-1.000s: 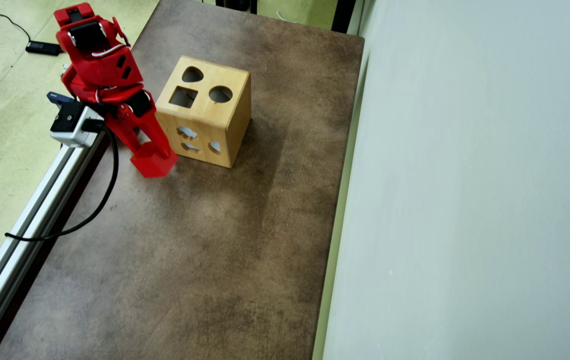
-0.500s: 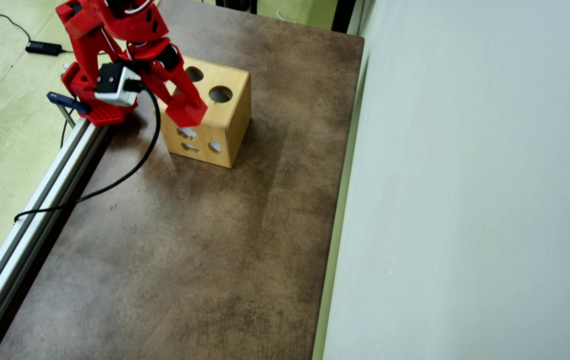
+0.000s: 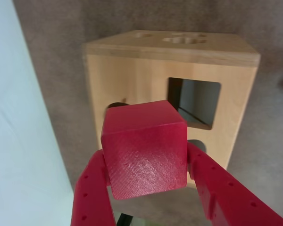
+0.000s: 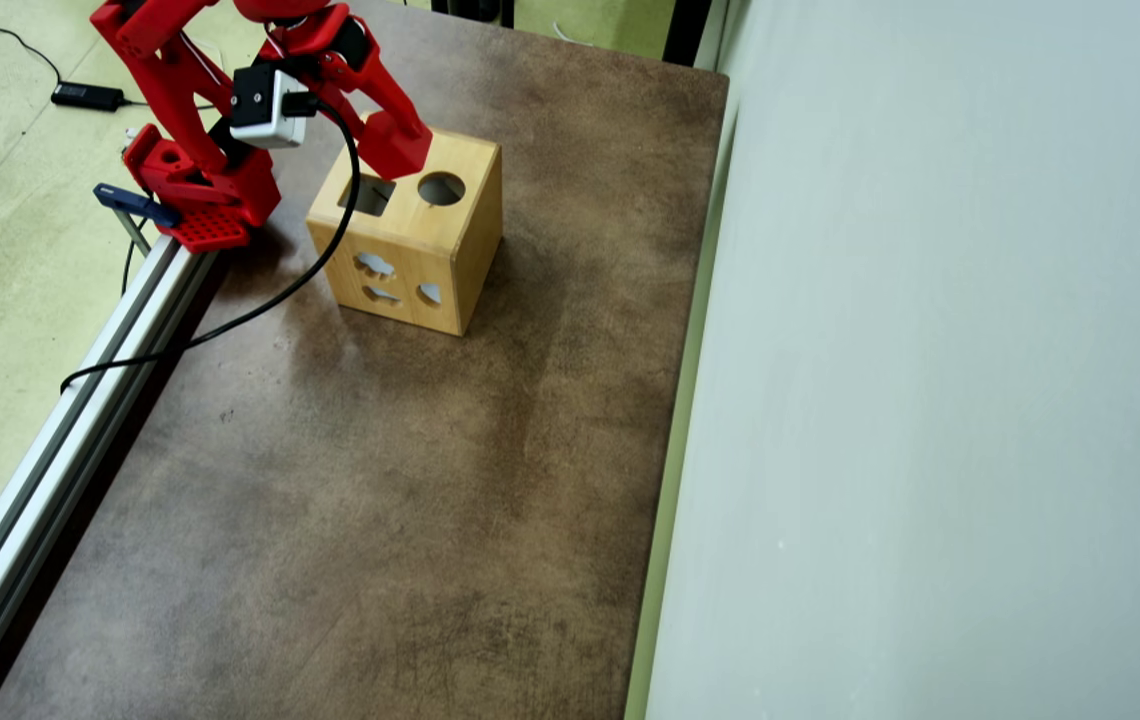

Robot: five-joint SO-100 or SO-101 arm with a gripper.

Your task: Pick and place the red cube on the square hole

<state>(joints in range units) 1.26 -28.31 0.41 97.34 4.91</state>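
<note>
Wrist view: the gripper (image 3: 146, 162) squeezes the red cube (image 3: 145, 148), small, bright and plain, between both fingers. The dark square hole (image 3: 194, 102) sits just right, in the wooden box (image 3: 127, 77).

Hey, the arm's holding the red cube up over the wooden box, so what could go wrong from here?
1. In the overhead view the red cube sits beside the square hole, not over it; released here, it would likely land on the wooden box top.
2. The cube looks nearly as wide as the hole in the wrist view, so a slight twist could jam it on the rim.
</note>
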